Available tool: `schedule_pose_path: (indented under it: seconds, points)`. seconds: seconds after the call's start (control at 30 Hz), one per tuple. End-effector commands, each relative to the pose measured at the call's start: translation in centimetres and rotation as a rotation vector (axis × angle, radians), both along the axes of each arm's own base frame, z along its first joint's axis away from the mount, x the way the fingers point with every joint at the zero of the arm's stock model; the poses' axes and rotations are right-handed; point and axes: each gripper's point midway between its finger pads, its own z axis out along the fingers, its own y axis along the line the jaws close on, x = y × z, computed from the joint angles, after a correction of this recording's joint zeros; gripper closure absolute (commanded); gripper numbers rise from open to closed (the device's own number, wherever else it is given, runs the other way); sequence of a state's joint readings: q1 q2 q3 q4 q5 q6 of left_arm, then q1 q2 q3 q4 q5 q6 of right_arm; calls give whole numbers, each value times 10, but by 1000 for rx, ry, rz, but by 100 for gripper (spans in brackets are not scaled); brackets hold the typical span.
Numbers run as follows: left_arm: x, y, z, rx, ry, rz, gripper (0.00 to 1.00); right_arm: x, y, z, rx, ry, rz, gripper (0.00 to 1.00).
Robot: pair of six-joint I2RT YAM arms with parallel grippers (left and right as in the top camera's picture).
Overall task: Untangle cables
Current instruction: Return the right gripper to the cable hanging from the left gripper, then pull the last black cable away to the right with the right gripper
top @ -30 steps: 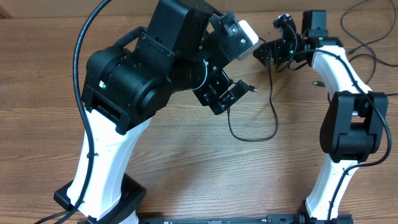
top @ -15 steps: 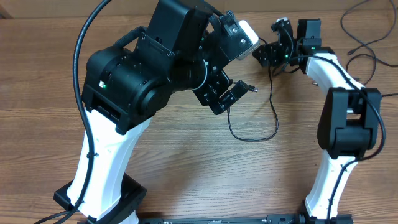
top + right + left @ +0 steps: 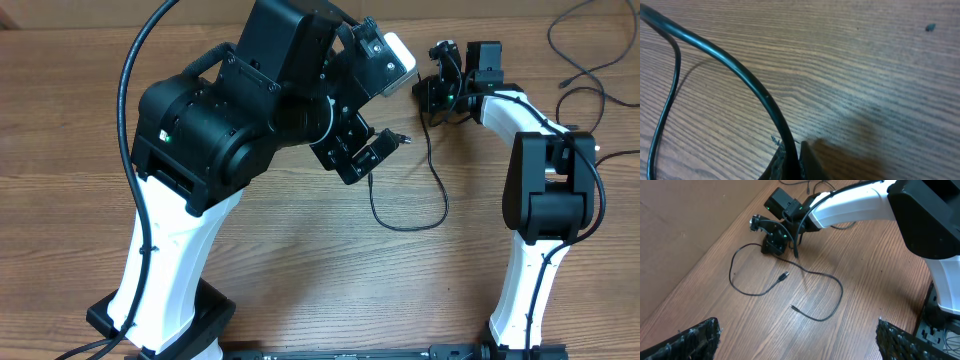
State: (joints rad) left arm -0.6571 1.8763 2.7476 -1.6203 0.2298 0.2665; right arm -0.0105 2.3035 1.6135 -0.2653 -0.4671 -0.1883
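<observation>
Pinches a thin black cable (image 3: pixel 765 96) in the right claw (image 3: pixel 430 95), pressed together low at the far side of the counter (image 3: pixel 300 290), the cord trailing from there in an open loop toward a small plug (image 3: pixel 783 275). Holds the left claw (image 3: pixel 365 153) spread wide above that loop, with the bulky left arm (image 3: pixel 230 130) blocking part of the cord from overhead. Shows more thin cords (image 3: pixel 590 67) at the far right edge, apparently apart from the held one, though too faint to be sure.

Wood-grain table (image 3: pixel 300 290); plain brown surface (image 3: pixel 685 210) beyond edge.
</observation>
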Motion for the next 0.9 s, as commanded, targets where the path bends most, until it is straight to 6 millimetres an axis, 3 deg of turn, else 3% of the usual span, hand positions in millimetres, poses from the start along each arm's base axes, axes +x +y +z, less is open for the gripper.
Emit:
schedule_pose_path:
  seconds: [0.0, 0.1, 0.23, 0.53, 0.7, 0.87]
  points:
    - [2, -3, -3, 11, -4, -8, 1, 6, -4, 33, 31, -32, -34, 96]
    - [2, -3, -3, 11, -4, -8, 0, 5, -9, 63, 40, -55, -52, 96]
    - [2, -3, -3, 11, -4, -8, 0, -5, -13, 119, 40, -114, -60, 96]
    - [2, -3, -3, 11, -4, -8, 0, -52, -12, 251, 36, -281, -60, 96]
    - [2, -3, -3, 11, -4, -8, 1, -76, -21, 286, -6, -320, -107, 96]
    - [2, -3, -3, 11, -4, -8, 0, -96, -33, 302, -60, -320, -170, 96]
